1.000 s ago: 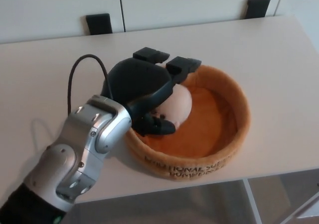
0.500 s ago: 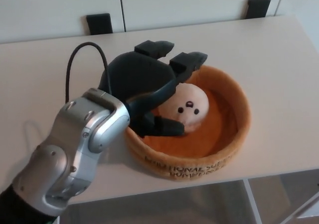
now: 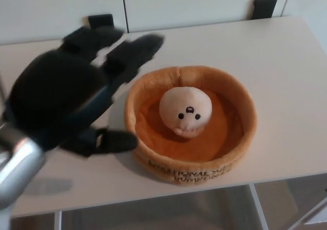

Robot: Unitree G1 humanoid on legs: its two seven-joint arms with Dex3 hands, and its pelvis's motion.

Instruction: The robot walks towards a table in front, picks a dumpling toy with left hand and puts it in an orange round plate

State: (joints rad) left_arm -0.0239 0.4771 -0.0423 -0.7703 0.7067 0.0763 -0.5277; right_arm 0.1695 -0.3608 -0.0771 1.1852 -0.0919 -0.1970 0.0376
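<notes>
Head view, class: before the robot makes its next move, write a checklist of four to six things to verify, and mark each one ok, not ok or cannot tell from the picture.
1. Dumpling toy lies inside the orange round plate: ok.
2. Toy sits settled on the plate's floor, face up, not perched on the rim: ok.
3. Left hand holds nothing, fingers apart: ok.
4. Left hand is clear of the plate, to its left and not touching the toy: ok.
5. Plate rests fully on the table, though near the front edge: ok.
6. Right hand is out of the way: cannot tell, it is not in view.
</notes>
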